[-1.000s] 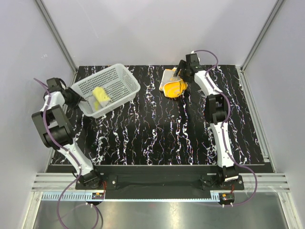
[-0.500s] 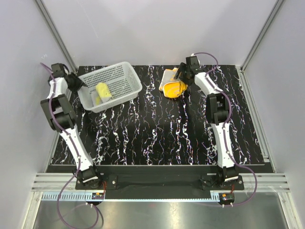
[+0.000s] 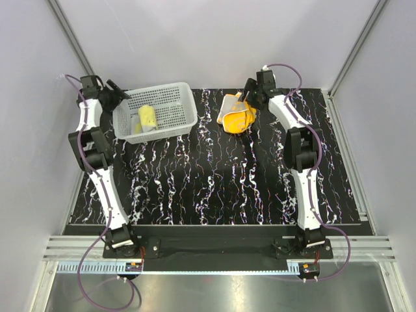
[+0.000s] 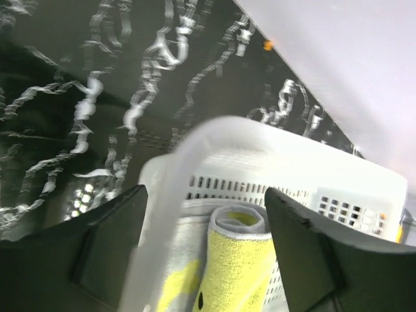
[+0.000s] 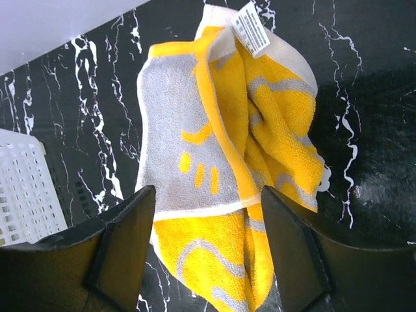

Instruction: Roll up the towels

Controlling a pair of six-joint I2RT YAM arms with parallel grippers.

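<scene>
A crumpled orange and grey towel [image 3: 237,112] lies on the black marbled table at the far middle. It also fills the right wrist view [image 5: 221,162]. My right gripper [image 3: 249,93] is open just above the towel's far right edge, with its jaws [image 5: 208,260] spread wide over the cloth and holding nothing. A rolled yellow towel [image 3: 148,118] lies in the white basket [image 3: 170,97] at the far left. My left gripper [image 3: 120,93] is open at the basket's left end. In the left wrist view the basket's rim [image 4: 195,140] sits between the spread fingers, with the roll [image 4: 240,260] behind it.
The black marbled table [image 3: 208,182] stretches from the towels to the arm bases. White walls and metal posts close in the far corners. The basket's corner also shows in the right wrist view [image 5: 23,188], left of the orange towel.
My left arm has swung toward the far left corner. The basket has shifted farther back and turned square with the table. The right gripper has barely moved over the orange towel.
</scene>
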